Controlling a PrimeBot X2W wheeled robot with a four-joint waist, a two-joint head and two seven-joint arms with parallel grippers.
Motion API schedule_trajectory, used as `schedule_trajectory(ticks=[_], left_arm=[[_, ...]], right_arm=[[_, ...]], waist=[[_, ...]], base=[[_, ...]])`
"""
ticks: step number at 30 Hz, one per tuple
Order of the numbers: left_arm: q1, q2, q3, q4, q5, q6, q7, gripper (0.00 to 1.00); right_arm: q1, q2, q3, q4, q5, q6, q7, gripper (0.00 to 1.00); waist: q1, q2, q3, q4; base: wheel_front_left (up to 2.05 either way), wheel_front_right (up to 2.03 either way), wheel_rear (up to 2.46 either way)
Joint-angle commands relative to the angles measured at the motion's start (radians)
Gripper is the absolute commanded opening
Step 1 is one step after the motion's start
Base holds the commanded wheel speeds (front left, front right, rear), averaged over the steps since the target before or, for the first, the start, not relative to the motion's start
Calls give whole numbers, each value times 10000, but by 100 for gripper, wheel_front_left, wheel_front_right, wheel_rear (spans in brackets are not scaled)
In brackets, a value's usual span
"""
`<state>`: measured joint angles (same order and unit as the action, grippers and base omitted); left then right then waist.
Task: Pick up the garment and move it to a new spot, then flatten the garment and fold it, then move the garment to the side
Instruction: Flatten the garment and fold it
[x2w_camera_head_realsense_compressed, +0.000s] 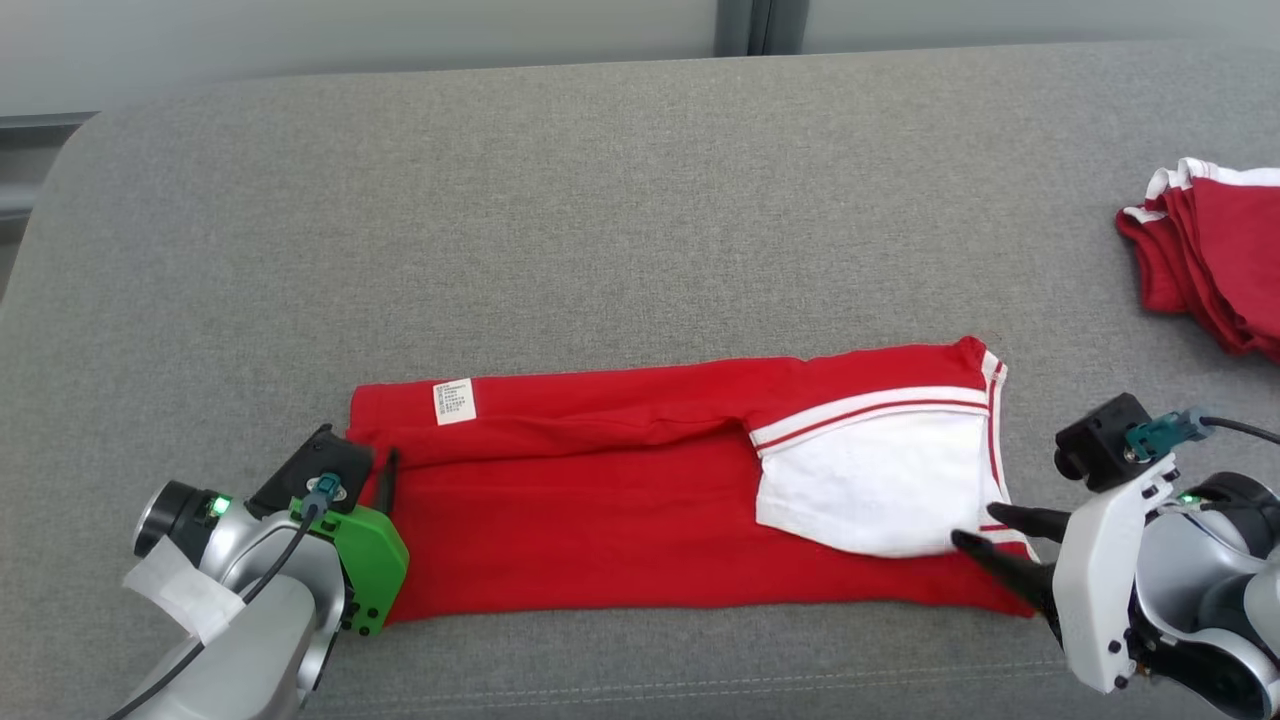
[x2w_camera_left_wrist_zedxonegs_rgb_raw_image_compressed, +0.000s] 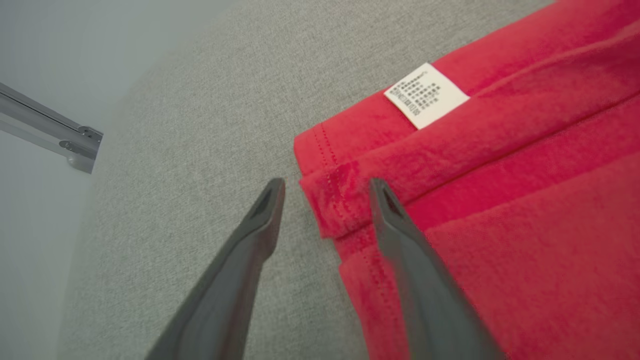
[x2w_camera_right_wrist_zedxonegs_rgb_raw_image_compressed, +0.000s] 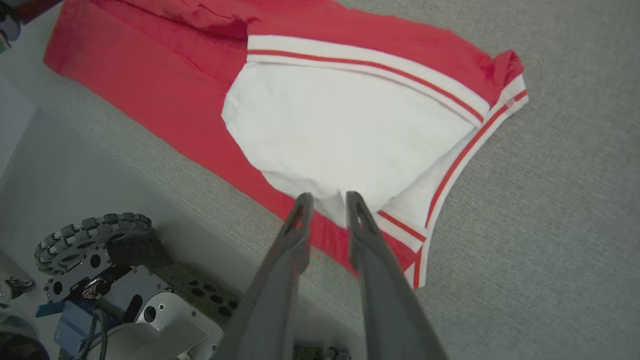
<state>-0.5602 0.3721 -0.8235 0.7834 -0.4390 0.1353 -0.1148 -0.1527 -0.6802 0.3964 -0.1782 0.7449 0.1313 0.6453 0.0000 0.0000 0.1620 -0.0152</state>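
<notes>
Two claws sit at the two ends of the work, and we read them from the left. Our left claw (x2w_camera_left_wrist_zedxonegs_rgb_raw_image_compressed: 327, 187) stands wide at the left end of the garment (x2w_camera_head_realsense_compressed: 600, 530). One finger rests over the bare grey padded surface (x2w_camera_head_realsense_compressed: 600, 200) and the other over red cloth, with the stitched hem corner lying loose between them and nothing pinched. The garment itself lies as a long red strip, folded lengthwise, near the front edge of the padded surface, with the care label (x2w_camera_head_realsense_compressed: 454, 401) showing on its upper flap. We judge the lengthwise fold done and the crosswise fold yet to come. The upper flap at the left looks puffed rather than pressed, so a claw closing there may catch only that top layer and peel the strip open. The outer finger could also bite into the padding. Further right, the white sleeve (x2w_camera_head_realsense_compressed: 870, 480) lies folded across the red body. Our right claw (x2w_camera_head_realsense_compressed: 975, 527) hovers at its lower corner, narrowly parted, and we see no cloth held between the fingers. A shallow grip here could take the sleeve alone and drag it out of place. If the two ends are lifted unevenly, the strip could skew or slip over the front edge. At the far right, well apart, lies a pile of red and white garments (x2w_camera_head_realsense_compressed: 1215, 260), which a wide sideways carry might disturb.
</notes>
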Motion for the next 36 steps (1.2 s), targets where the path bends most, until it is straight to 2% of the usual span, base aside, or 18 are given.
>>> schedule_trajectory(ticks=[1,5,10,16,21,25,28,36], left_arm=[[180,3,28,28,-38,71,-40,100],[387,-37,271,-10,-404,204,-154,100],[784,-53,908,-531,-908,584,-975,100],[1757,-249,2146,-1975,-1586,1069,-1499,100],[2950,-456,3487,-3950,-1495,1295,-1498,100],[3878,-747,4400,-5030,-1313,1081,-1500,100],[4450,-962,4811,-5482,-1113,808,-1501,100],[5439,-1162,5065,-5729,-511,-134,-1501,100]], right_arm=[[165,20,21,38,-22,-13,39,100],[265,136,-65,67,-269,-13,-218,100],[468,642,-449,409,-738,-14,-1120,100],[1100,2279,-1786,1342,-1977,-8,-2745,100],[1494,3789,-2753,1885,-2902,-8,-3768,100],[1599,4894,-3632,2213,-3469,-8,-4564,100],[1543,5480,-4014,2425,-3852,-8,-5038,100],[1567,6139,-4398,3041,-4552,-8,-5851,100]], waist=[[0,0,-35,-3],[0,0,-295,35],[0,0,-725,165],[0,0,-1361,341],[0,0,-1756,405],[0,0,-1961,434],[0,0,-2084,431],[0,0,-2353,482]], base=[[0,0,0],[0,0,0],[0,0,0],[0,0,0],[0,0,0],[0,0,0],[0,0,0],[0,0,0]])
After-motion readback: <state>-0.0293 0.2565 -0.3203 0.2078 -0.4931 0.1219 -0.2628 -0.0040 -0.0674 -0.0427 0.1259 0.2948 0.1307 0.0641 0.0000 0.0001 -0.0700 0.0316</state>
